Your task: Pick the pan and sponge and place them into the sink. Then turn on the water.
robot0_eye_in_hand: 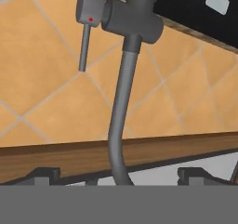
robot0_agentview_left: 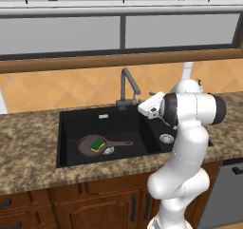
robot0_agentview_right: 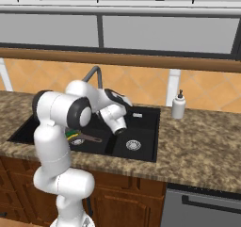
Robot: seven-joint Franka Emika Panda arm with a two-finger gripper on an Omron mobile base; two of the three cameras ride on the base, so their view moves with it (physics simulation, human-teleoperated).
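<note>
Gripper [robot0_eye_in_hand: 119, 179] jaws wide apart, holding nothing, aimed at faucet [robot0_eye_in_hand: 122, 102] neck; contact probably none, hard to tell. Lever [robot0_eye_in_hand: 85, 35] beside faucet body. Sponge [robot0_agentview_left: 98, 144] sitting in pan [robot0_agentview_left: 93, 145], both inside large basin of sink [robot0_agentview_left: 71, 123].

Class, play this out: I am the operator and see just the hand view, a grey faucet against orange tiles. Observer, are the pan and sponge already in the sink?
Observer: Yes. The pan lies in the large basin of the sink, and the sponge rests on it.
Operator: Is water running?
Observer: No stream falls from the faucet.
Operator: What stands on the counter?
Observer: A white soap dispenser stands to the right of the sink.
Operator: Is my gripper open?
Observer: Yes, the gripper is open and holds nothing.
</note>
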